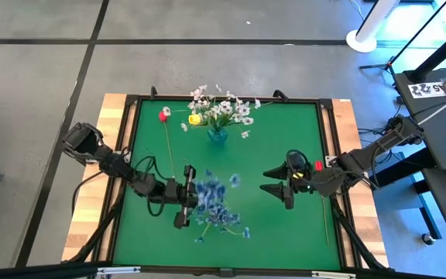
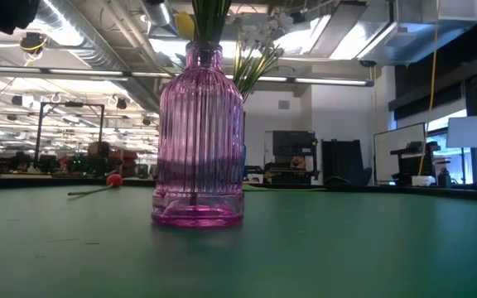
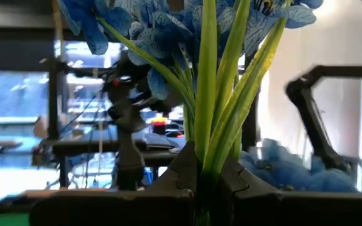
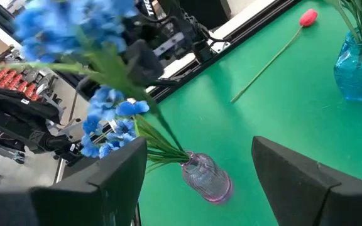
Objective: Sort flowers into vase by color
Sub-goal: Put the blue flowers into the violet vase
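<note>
The left gripper (image 1: pixel 186 203) is pinched tight on the green stems of a blue flower bunch (image 1: pixel 207 191) above the green table (image 1: pixel 285 139); the right gripper (image 1: pixel 279 182) waits nearby, fingers spread wide, holding nothing; more blue flowers stand in the purple vase (image 4: pixel 207 177); a red tulip (image 1: pixel 163 116) lies flat on the table.

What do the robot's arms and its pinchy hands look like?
Both arms are dark and jointed, with black cables looping along them. The left gripper and right gripper each have two chunky black fingers that taper to points. The small red spot near the right arm's wrist is a tulip's head on the table.
</note>
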Available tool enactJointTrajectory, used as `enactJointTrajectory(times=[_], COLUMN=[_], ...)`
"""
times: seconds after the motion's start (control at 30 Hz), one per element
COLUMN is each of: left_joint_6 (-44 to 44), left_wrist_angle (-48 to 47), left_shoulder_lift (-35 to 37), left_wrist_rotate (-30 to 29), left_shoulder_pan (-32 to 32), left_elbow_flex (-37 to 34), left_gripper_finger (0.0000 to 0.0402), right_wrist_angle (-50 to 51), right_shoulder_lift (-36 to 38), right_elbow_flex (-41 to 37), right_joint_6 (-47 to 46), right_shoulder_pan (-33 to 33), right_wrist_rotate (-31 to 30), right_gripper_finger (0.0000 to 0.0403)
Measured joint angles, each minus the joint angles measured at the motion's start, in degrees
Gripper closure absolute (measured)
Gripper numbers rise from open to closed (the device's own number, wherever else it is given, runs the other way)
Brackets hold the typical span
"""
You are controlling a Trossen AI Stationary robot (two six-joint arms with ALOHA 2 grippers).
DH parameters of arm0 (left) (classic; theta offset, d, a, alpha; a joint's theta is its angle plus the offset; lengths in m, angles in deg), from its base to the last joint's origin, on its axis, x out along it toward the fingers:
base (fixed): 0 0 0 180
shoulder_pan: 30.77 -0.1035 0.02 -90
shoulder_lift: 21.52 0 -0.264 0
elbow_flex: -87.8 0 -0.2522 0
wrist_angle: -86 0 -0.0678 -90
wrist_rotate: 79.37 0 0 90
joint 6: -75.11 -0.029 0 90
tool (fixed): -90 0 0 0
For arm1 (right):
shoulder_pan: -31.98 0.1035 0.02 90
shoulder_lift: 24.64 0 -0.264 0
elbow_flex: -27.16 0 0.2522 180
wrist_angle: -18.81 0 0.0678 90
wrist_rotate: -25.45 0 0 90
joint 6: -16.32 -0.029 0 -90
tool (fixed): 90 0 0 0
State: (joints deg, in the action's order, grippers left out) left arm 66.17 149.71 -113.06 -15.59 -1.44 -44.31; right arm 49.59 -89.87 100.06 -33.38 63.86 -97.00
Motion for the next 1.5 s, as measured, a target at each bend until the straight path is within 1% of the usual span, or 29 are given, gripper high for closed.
enactJointTrajectory(times=[0.07, 0.17, 0.3, 0.4, 0.57, 0.7, 0.87, 1.07, 1.2, 1.27, 1.37, 1.5], left_joint_6=[-2.7, -5.2, -3.7, -1.5, 5.0, 6.9, 8.2, 10.2, 10.0, 9.9, 8.7, 8.0], left_wrist_angle=[-2.4, -6.7, -10.5, -12.6, -11.7, -10.4, -6.8, -0.4, 2.6, 2.8, 1.7, 0.4], left_shoulder_lift=[0.0, 0.0, 0.0, 0.0, 0.0, 0.0, -0.7, -6.7, -11.9, -13.2, -13.4, -13.4], left_wrist_rotate=[0.7, 0.3, -0.6, -2.8, -3.8, -3.6, 1.1, 5.2, 6.1, 6.2, 6.3, 5.9], left_shoulder_pan=[0.5, 1.1, 1.0, 0.4, -2.7, -5.4, -9.5, -12.6, -12.1, -11.8, -11.6, -11.8], left_elbow_flex=[0.0, 0.0, 0.0, -0.1, -2.7, -4.0, -4.0, -2.5, 0.4, 1.5, 1.7, 1.7], left_gripper_finger=[0.0395, 0.0395, 0.0395, 0.0395, 0.0395, 0.0395, 0.0395, 0.0395, 0.0395, 0.0394, 0.038, 0.0346], right_wrist_angle=[0.0, 0.0, 0.0, 0.1, 0.6, 0.7, 0.7, 0.6, 0.9, 1.3, 3.1, 8.8], right_shoulder_lift=[0.0, 0.0, 0.0, 0.0, 0.0, 0.0, 0.0, 0.0, 0.0, 0.0, 0.0, 0.0], right_elbow_flex=[0.0, 0.0, 0.0, 0.0, 0.0, 0.0, 0.0, 0.0, 0.0, 0.0, 0.0, 0.0], right_joint_6=[0.0, 0.0, 0.0, 0.0, 0.0, 0.0, 0.0, 0.0, 0.0, 0.0, -2.1, -5.5], right_shoulder_pan=[-1.2, -2.9, -4.6, -5.3, -5.3, -5.3, -5.3, -5.3, -5.3, -5.3, -5.3, -5.3], right_wrist_rotate=[1.6, 5.0, 7.8, 8.1, 8.1, 8.1, 8.1, 7.6, 6.9, 6.1, 5.4, 6.0], right_gripper_finger=[0.0118, 0.0118, 0.0118, 0.0118, 0.0118, 0.0118, 0.0118, 0.0118, 0.0118, 0.0118, 0.0118, 0.0118])
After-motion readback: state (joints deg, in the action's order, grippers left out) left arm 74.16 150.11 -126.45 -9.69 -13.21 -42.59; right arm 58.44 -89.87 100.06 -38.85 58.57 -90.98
